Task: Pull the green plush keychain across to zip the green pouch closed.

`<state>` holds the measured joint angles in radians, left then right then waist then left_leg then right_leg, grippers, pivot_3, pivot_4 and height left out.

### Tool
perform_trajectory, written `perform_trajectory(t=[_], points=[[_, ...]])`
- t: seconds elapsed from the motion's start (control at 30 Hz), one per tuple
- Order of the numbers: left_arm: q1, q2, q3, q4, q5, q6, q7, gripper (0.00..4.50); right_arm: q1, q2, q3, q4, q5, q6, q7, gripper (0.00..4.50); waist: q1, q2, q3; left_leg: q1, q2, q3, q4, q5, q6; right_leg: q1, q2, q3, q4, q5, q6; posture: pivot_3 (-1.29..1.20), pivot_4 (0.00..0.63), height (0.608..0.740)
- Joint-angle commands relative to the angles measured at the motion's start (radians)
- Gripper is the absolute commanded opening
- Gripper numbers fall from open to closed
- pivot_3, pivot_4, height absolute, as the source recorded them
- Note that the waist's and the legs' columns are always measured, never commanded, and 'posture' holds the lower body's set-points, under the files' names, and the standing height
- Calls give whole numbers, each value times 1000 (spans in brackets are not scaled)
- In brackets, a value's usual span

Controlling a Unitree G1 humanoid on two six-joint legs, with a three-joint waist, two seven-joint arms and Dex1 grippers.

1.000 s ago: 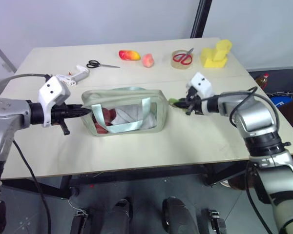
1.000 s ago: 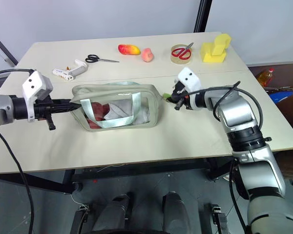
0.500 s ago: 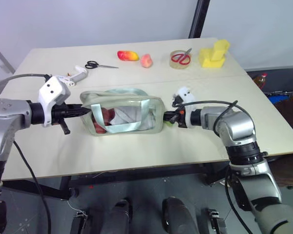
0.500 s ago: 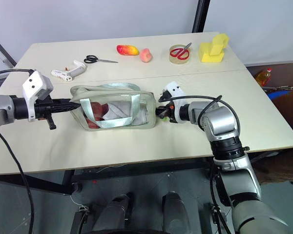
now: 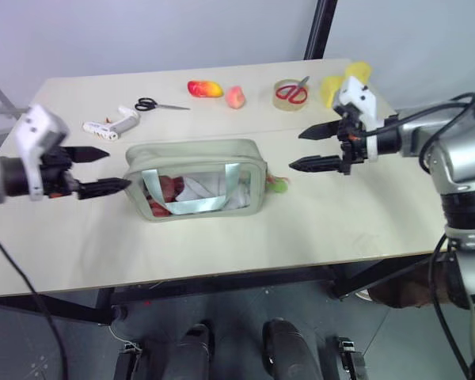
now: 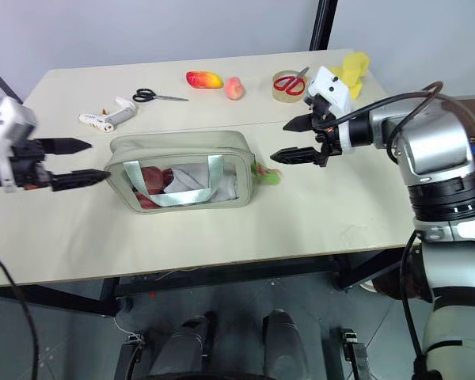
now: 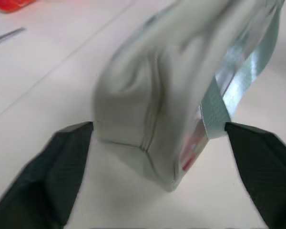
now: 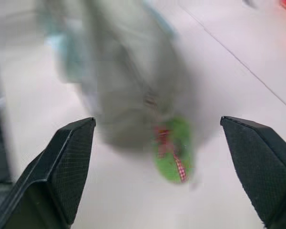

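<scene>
Flanking one green pouch (image 5: 196, 180) with one green plush keychain (image 5: 279, 185): two tools, left tool (image 5: 97, 169) and right tool (image 5: 307, 149), both wide open, empty.

1. A pale beige flat-topped desk (image 5: 222, 237) spans the frame.
2. At its centre rests a sage-green boxy fabric pouch with a clear window (image 5: 196, 180), a small lime-green plush keychain (image 5: 279, 185) at its right end.
3. Along the upper edge lie a white plastic-handled tool (image 5: 111, 123), black-handled scissors (image 5: 160, 104), a red-yellow toy fruit (image 5: 205, 89), a pink peach toy (image 5: 236, 96), a tape roll topped by red scissors (image 5: 291, 93) and a yellow block (image 5: 342, 84).

arms: silver, black cables | wrists: white blocks | claw (image 5: 313, 148): black fingers
</scene>
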<state>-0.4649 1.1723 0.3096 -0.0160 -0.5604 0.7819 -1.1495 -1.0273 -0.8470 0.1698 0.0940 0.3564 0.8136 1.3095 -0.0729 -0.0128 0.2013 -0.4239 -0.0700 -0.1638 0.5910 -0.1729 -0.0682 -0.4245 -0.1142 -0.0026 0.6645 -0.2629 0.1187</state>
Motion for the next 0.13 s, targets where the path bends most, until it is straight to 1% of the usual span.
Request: perform_trajectory(t=[0.03, 0.13], points=[[17, 57, 94, 27, -12, 5, -23, 4458, -44, -36, -15, -54, 41, 24, 65, 4500, 4, 0, 0, 0, 0, 0, 0, 0, 0, 0, 0, 0, 0, 0, 0, 0, 150, 740], [38, 77, 113, 29, -12, -5, -37, 4458, -56, -27, -23, -51, 48, 45, 58, 4500, 7, 0, 0, 0, 0, 0, 1, 0, 0, 1, -1, 0, 0, 0, 0, 0, 150, 740]])
